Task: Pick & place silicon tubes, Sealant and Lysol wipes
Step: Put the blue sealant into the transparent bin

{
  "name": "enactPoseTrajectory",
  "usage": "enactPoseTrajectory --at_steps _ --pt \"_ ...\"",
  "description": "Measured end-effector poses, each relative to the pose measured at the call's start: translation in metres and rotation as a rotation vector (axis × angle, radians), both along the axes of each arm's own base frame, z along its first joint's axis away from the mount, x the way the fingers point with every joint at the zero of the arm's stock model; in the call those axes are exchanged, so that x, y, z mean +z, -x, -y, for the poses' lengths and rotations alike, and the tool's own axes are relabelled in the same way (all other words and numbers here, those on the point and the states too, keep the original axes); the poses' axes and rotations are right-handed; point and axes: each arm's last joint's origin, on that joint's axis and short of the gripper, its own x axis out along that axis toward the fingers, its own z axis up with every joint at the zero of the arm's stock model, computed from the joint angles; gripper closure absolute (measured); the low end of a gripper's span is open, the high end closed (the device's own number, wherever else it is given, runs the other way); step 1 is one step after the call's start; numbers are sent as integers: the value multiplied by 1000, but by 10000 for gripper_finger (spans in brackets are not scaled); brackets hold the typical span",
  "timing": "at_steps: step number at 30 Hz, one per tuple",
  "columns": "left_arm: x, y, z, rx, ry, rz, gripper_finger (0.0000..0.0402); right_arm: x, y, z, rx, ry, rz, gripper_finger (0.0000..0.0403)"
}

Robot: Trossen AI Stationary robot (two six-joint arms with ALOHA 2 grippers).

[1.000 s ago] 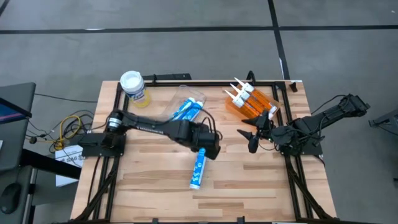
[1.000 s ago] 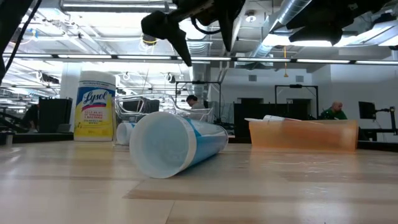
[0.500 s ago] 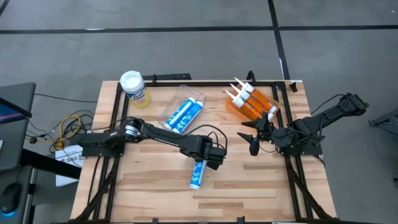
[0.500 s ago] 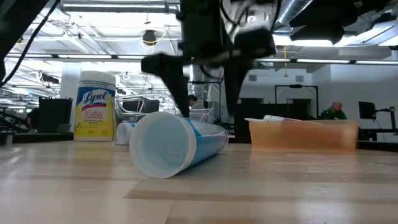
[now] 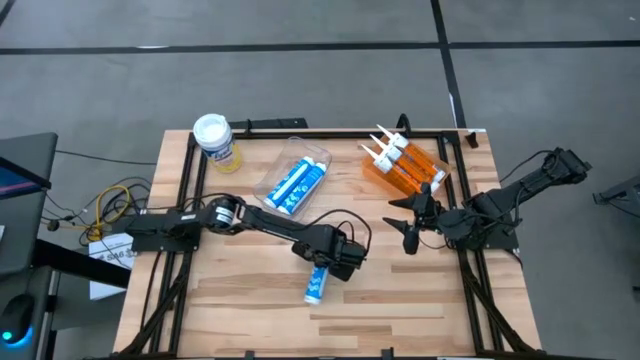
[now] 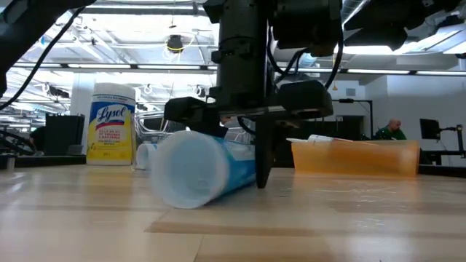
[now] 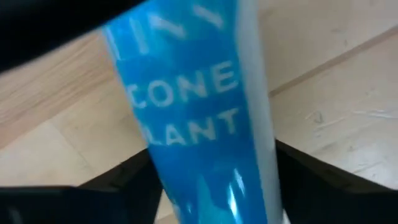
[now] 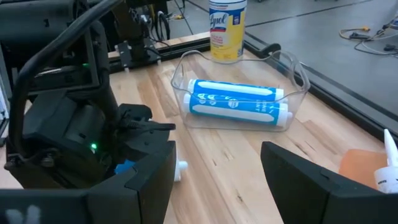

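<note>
A blue silicone tube point(image 5: 314, 287) lies on its side on the wooden table, flat end toward the near edge point(image 6: 191, 171). My left gripper point(image 5: 332, 260) is open and low over the tube's middle, with one finger on each side of the tube point(image 7: 205, 124). My right gripper point(image 5: 408, 228) is open and empty at the right, near the orange bin. The Lysol wipes canister point(image 5: 214, 139) stands upright at the far left corner; it also shows in the low view point(image 6: 111, 124). My left gripper comes from above, its fingers pointing down and lying across the tube. One finger point(image 6: 262, 164) reaches almost to the table beside the tube's side; the other is hidden behind the tube. I cannot tell whether the fingers touch the tube.
A clear bin point(image 5: 293, 181) at the far middle holds two blue tubes point(image 8: 236, 102). An orange bin point(image 5: 408, 166) at the far right holds several white-nozzled cartridges. Bare wood lies along the near edge point(image 5: 400, 300).
My left gripper has gone a little toward the near edge and come down from well above the table until its fingers straddle the blue tube. The tube has stayed in place.
</note>
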Motion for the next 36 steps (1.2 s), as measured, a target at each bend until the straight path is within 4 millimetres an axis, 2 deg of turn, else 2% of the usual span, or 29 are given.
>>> enactPoseTrajectory --at_steps 3,6,12,16,19,25,31,33,36 --pt "7 2 1 -8 -12 15 196 0 0 0 0 0 0 176" --pt "18 4 0 -12 -26 33 201 0 0 0 -3 0 1 176" --pt "81 13 -9 3 -21 182 201 0 0 0 -4 -2 2 176" --pt "122 28 -27 1 -97 259 201 0 0 0 -9 -14 6 176" --pt "154 46 -54 16 -184 273 201 0 0 0 -10 -18 10 176" --pt "179 65 -127 29 -351 231 201 1 0 0 -10 -20 14 176" --pt "172 73 -201 19 -363 172 201 1 0 0 -19 -42 20 176" --pt "168 78 -219 6 -351 135 201 1 0 0 -19 -42 20 176" --pt "158 81 -235 -24 -330 73 201 1 0 0 -22 -41 21 176"
